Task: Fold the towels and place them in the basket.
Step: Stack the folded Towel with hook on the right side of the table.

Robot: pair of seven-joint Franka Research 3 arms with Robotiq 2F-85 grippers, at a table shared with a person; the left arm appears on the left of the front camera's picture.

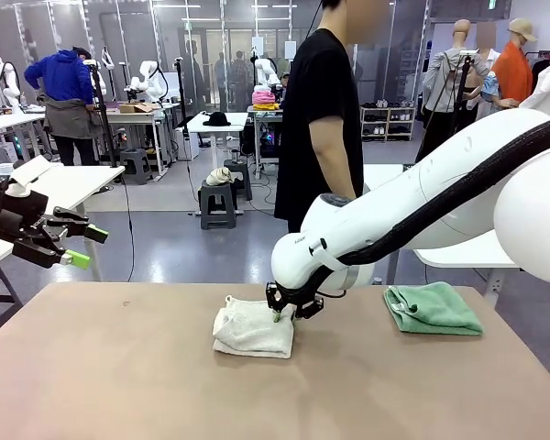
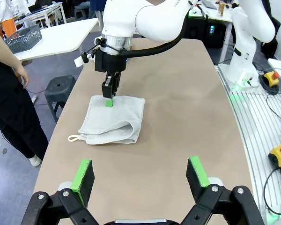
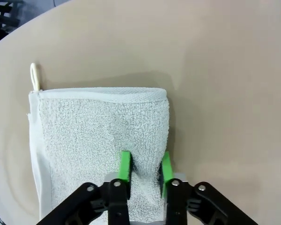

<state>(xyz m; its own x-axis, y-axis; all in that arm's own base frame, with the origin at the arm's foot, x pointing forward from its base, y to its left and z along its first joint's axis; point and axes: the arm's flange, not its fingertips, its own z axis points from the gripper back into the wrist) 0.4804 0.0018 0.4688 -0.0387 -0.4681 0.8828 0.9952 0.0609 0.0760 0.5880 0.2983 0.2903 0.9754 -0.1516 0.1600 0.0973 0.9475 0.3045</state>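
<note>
R gripper (image 3: 145, 166) pinches a ridge of the cream towel (image 1: 252, 328) mid-table at its edge nearest that arm, probably gripped; cloth runs away from fingers. L gripper (image 2: 139, 176) wide, farther off.

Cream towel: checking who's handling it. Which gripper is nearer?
Right. The right gripper pinches the cream towel at its edge; the left gripper hovers open, far off.
</note>
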